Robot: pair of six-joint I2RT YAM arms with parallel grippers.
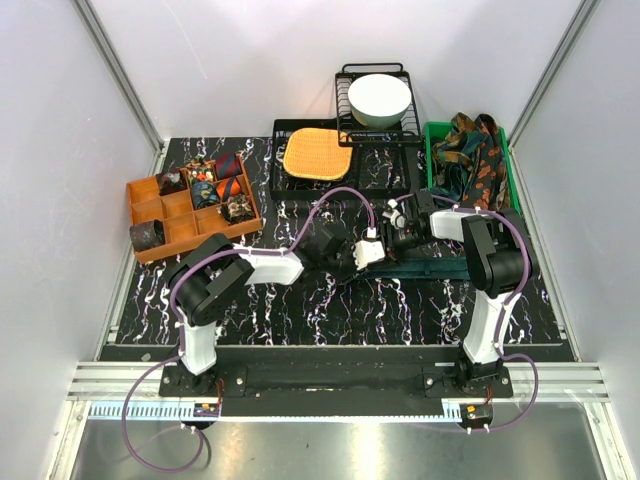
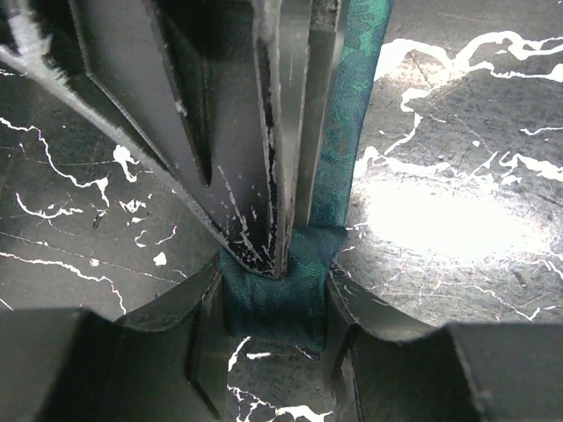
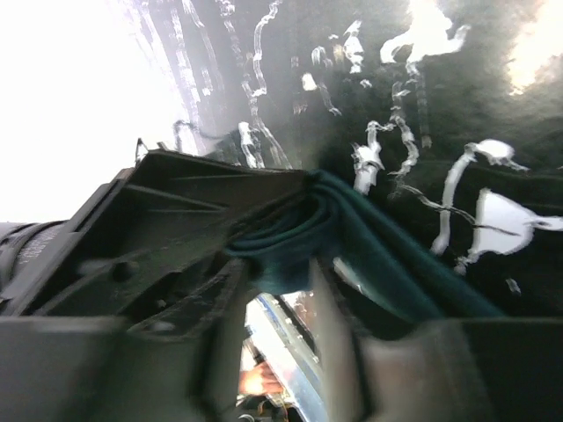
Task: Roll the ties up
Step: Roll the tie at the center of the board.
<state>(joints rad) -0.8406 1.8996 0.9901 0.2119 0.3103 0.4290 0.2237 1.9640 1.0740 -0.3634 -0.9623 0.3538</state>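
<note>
At mid-table, the left claw (image 2: 274, 294) clenches the folded end of the teal tie (image 2: 347, 132); the right claw (image 3: 274, 294) straddles that fold; whether it grips, I cannot tell.

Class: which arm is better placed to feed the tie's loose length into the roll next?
Right, probably. The tie has its loose length lying across the table beneath the right arm, while the left hand is shut on its folded end.
</note>
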